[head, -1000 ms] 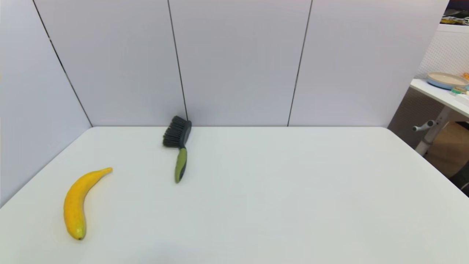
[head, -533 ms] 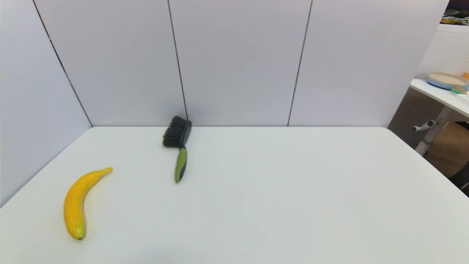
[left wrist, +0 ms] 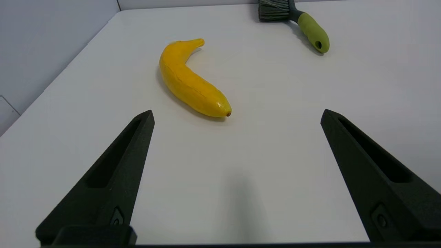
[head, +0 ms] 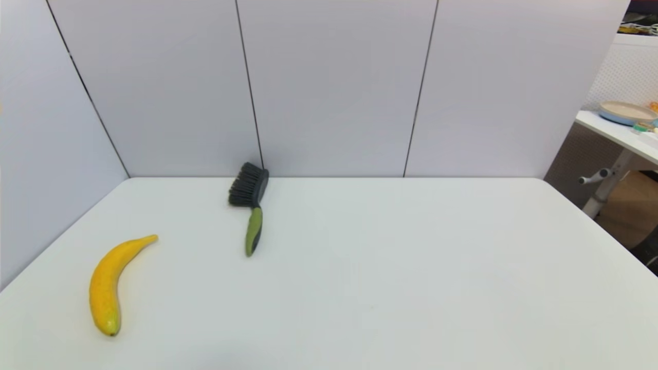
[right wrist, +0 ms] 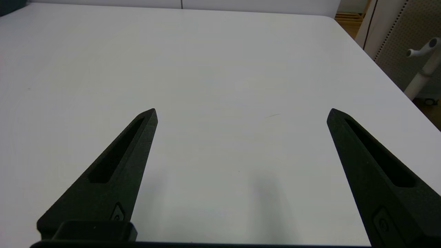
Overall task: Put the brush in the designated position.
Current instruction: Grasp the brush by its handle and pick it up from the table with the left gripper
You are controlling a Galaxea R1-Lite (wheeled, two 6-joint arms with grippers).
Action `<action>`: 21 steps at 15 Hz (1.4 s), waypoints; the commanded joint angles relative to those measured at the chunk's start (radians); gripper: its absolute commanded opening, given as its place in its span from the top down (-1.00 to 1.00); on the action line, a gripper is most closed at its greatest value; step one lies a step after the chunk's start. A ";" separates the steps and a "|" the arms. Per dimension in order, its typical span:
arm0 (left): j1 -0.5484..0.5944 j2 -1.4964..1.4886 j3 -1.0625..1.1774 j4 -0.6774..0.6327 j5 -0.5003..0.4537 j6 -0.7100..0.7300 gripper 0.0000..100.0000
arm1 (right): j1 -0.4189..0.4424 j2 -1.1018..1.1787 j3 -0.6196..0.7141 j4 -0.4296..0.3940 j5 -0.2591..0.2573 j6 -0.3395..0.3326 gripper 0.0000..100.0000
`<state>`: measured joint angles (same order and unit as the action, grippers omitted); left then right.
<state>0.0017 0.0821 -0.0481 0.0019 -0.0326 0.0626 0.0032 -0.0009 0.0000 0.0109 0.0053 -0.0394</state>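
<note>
Nothing of the job looks done yet — the whole of it is left: reach, grip, carry, set down.

Starting at the left, the smooth yellow banana (head: 106, 285) lies on the white table (head: 390, 277) near its left edge, curved, with its stalk end pointing toward the back. The left gripper (left wrist: 237, 115) hangs low over the near part of the table with its black fingers (left wrist: 113, 172) spread wide and nothing between them; the banana lies just beyond its tips, closer to it than the brush is.

Further along, toward the back, lies the hand brush with dark grey bristles and an olive-green handle (head: 253, 231). Its head sits right up by the grey panelled wall (head: 334, 87), its handle pointing toward the robot, well apart from the banana. I'd say the wall crowds the bristle end, so the handle is the easier part to take.

To the right the tabletop is plain white with no mark that I can see for the designated position. The right gripper (right wrist: 242, 113) hovers there, fingers splayed and empty. Off beyond the right edge stands another table with a shallow dish (head: 626, 112) — out of the way.
</note>
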 commanded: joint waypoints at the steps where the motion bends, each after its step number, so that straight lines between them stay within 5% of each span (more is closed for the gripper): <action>1: -0.114 0.458 -0.354 0.012 0.016 0.011 -1.00 | 0.000 0.001 0.002 0.000 0.001 -0.001 -1.00; 9: -0.325 1.229 -1.150 0.010 0.010 0.026 -1.00 | 0.000 0.001 0.002 0.000 0.001 -0.001 -1.00; 18: -0.437 1.866 -1.572 -0.013 0.005 0.033 -1.00 | 0.001 0.001 0.002 0.000 0.001 -0.001 -1.00; 21: -0.431 1.941 -1.711 0.260 0.023 -0.010 -1.00 | 0.001 0.001 0.002 0.000 0.001 -0.001 -1.00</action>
<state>-0.4296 1.8887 -1.6202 0.0485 -0.0226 0.0860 0.0032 -0.0009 0.0000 0.0109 0.0053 -0.0394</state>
